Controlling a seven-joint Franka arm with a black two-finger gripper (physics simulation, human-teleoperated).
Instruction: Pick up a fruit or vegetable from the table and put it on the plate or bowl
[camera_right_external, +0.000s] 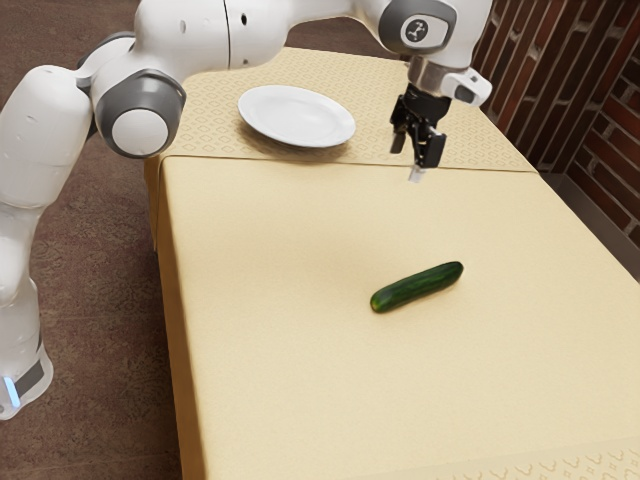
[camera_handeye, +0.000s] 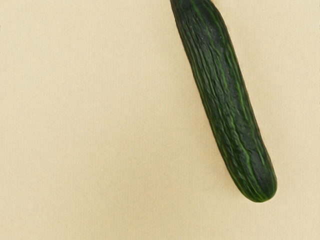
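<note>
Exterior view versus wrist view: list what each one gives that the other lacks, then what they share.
Exterior view adds: the white plate at the far end of the table, the white arm, its end effector hanging open and empty above the cloth beside the plate, the brick wall and the brown floor.
Wrist view adds: the ridged, pale-striped skin of the cucumber up close, with one rounded end.
Shared: the dark green cucumber lying untouched on the tan table.
</note>
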